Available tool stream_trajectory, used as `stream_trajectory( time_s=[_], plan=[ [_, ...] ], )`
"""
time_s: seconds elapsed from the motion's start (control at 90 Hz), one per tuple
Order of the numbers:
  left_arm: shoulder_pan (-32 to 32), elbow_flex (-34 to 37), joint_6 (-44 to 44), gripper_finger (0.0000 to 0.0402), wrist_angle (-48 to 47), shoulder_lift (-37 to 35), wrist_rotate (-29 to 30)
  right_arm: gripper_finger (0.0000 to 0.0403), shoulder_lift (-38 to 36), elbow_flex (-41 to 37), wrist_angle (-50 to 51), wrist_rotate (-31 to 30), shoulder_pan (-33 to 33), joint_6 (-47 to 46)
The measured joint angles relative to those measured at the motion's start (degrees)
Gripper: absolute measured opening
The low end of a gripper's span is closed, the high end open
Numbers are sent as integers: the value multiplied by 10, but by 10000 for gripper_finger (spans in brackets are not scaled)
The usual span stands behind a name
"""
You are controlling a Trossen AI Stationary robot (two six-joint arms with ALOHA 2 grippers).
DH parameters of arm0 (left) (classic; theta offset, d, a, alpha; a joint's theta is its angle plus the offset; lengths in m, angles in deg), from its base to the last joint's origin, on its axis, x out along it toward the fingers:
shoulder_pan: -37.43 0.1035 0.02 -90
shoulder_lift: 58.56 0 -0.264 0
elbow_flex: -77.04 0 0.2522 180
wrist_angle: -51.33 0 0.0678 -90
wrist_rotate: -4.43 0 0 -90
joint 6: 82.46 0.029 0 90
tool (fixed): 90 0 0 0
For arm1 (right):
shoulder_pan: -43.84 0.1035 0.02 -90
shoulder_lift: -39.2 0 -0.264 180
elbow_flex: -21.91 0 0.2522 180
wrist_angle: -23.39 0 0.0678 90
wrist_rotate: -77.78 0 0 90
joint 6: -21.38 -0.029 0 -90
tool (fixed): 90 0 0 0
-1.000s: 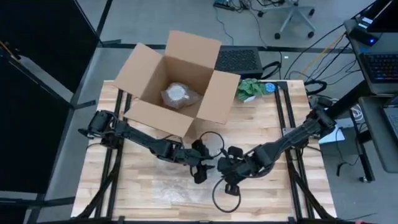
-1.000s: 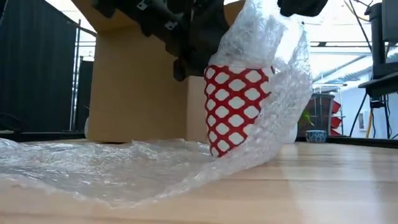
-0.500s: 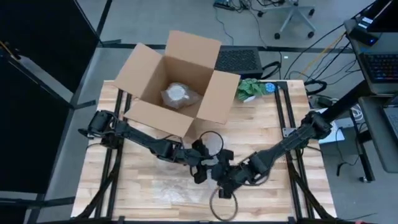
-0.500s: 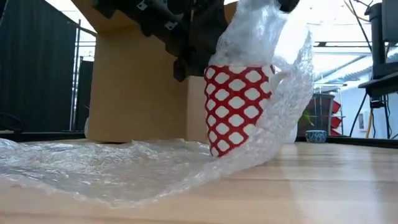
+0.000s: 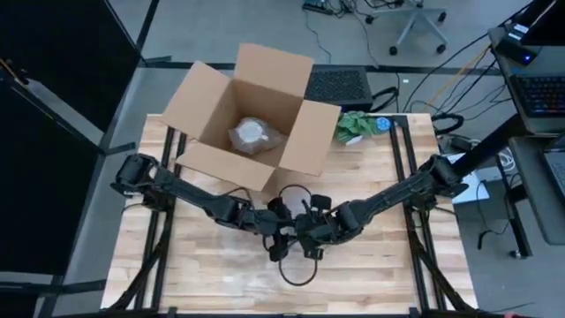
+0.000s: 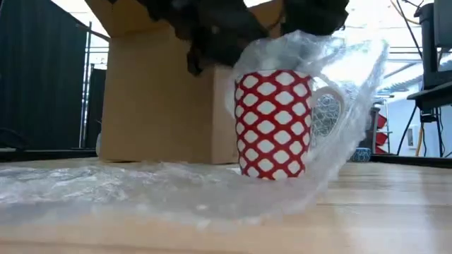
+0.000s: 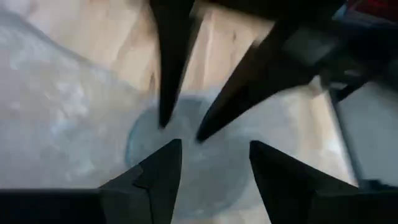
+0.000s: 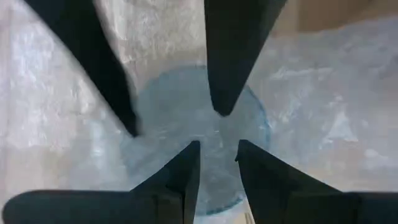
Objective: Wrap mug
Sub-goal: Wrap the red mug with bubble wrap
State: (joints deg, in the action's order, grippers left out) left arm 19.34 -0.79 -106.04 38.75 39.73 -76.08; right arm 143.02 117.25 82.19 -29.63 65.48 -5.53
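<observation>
one mug (image 6: 273,124), one bubble wrap sheet (image 6: 141,187), one cardboard box (image 5: 250,119), two arms

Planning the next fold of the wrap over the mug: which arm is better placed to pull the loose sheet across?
Probably the left. The loose bubble wrap lies spread on the left tool's side of the mug, while the right tool hovers over the mug's mouth with little sheet beside it.
</observation>
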Motion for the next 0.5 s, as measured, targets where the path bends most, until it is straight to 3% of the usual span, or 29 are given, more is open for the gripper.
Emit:
stream_trajectory(
  time_s=[0.256,0.5],
  plan=[
    [-31,0,-16,180,-108,-57,9,93,36,-4,-16,63,-24,16],
    [-71,0,-33,180,-172,-54,49,93,83,-4,-64,113,-47,35]
  ],
)
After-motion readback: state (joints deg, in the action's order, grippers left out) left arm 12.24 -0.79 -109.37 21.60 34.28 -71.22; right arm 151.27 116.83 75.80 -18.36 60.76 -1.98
